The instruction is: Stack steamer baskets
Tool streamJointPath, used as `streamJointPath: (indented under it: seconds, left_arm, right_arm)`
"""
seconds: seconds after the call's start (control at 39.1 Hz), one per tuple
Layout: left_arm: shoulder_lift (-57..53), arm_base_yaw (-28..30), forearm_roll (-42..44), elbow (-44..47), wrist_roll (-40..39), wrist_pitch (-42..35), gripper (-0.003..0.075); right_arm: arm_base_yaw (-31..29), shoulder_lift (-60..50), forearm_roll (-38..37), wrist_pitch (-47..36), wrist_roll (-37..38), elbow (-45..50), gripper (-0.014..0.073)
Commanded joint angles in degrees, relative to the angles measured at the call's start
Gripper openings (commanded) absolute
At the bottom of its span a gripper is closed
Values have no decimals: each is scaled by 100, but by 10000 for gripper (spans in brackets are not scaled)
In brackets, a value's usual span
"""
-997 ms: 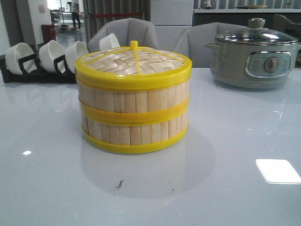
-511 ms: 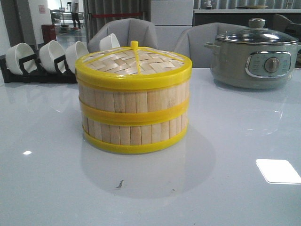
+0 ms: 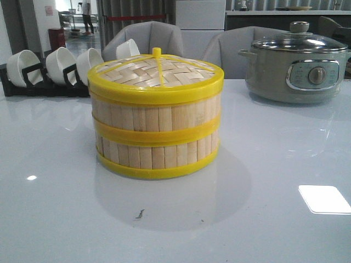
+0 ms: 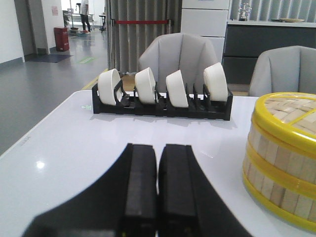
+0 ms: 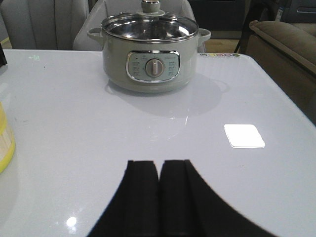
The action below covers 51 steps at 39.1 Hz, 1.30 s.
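Note:
Two steamer baskets (image 3: pixel 156 137) stand stacked one on the other at the middle of the white table, pale wood slats with yellow rims. The woven-bamboo lid (image 3: pixel 155 71) with a yellow rim sits on top. The stack also shows in the left wrist view (image 4: pixel 284 158) and its edge shows in the right wrist view (image 5: pixel 5 140). My left gripper (image 4: pixel 158 153) is shut and empty, above the table to the left of the stack. My right gripper (image 5: pixel 159 168) is shut and empty, to the right of the stack. Neither arm shows in the front view.
A grey-green electric pot (image 3: pixel 299 66) with a glass lid stands at the back right, also in the right wrist view (image 5: pixel 149 59). A black rack of white bowls (image 3: pixel 52 68) stands at the back left, also in the left wrist view (image 4: pixel 160 91). Grey chairs stand behind the table.

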Motion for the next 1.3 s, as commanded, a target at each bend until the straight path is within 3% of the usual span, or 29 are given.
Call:
streamJointPath:
  seconds: [0.0,0.15,0.31,1.0,1.28]
  left_arm:
    - [-153,84,-55,33,-34,-617,85]
    - [-440,82,-64,503,-34,-1094,85]
    - [-651,82,-38,488,-34,-650,85]
    - [-629,82,140,488,-34,-675,85]
    - [-640,82,997,488,-576,-752,85]
  right_arm:
    - [-23,24,-58,-549,-68,-173,55]
    - [-23,24,-58,-549,-68,-173,55]
    - [-23,24,-58,-549,-68,-173,55]
    - [-23,29,-58,-549,-68,-173,55]
    - [-23,29,-58,-549,-68,-173,55]
